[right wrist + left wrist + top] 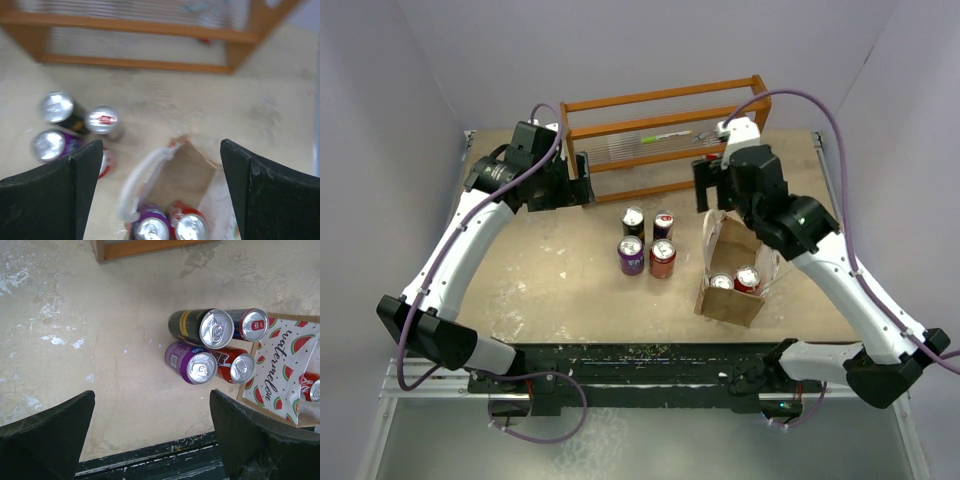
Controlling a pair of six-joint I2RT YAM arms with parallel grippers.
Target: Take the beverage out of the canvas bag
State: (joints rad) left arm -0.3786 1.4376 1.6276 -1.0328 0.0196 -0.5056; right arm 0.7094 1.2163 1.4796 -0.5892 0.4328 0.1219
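— Where is the canvas bag (730, 302) sitting?
— It is standing open on the table (540, 290). Two cans (748, 278) are standing upright inside it, one purple and one red, with their tops showing.
— What is the right gripper (161, 150) doing?
— It is hovering above the bag's far end. Its fingers are spreading wide and gripping nothing, and the bag's white handle (131, 195) is showing below between them.
— And the left gripper (152, 395)?
— It is hanging well to the bag's left and farther back, with its fingers likewise standing wide apart and empty.
— Is anything else sitting near the bag?
— Four cans (632, 255) are standing in a tight cluster just left of the bag. An orange wooden rack (660, 135) is standing beyond it.
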